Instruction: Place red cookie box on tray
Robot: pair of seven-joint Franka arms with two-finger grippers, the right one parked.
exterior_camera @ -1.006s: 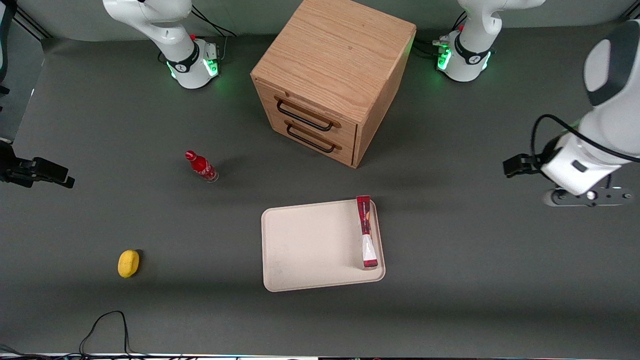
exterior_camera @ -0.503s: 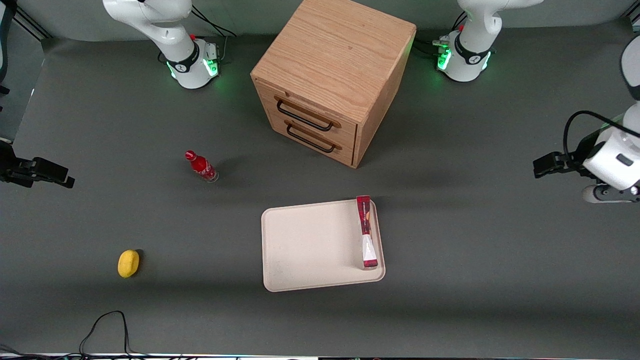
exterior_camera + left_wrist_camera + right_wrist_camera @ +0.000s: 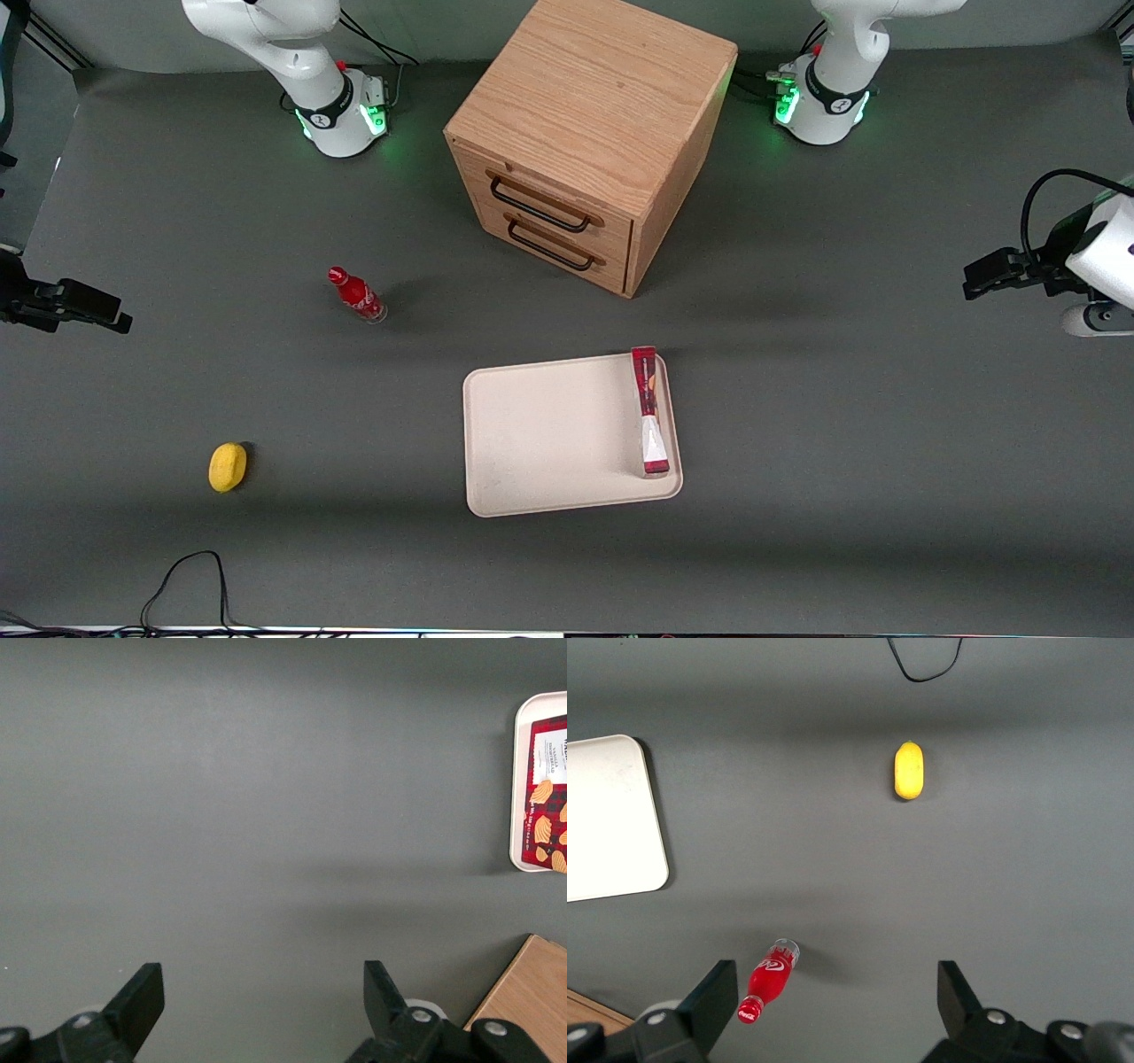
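Standing on edge in tray (image 3: 549,443), red cookie box (image 3: 649,409) half cropped wrist-side; tool (image 3: 264,1005) wide open, empty.

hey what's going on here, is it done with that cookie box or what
Looks done. The red cookie box stands on its thin edge on the tray, along the rim toward the working arm's end. The left arm's hand is open, holds nothing, and hangs over bare table well off toward that end. The wooden drawer cabinet has both drawers shut.
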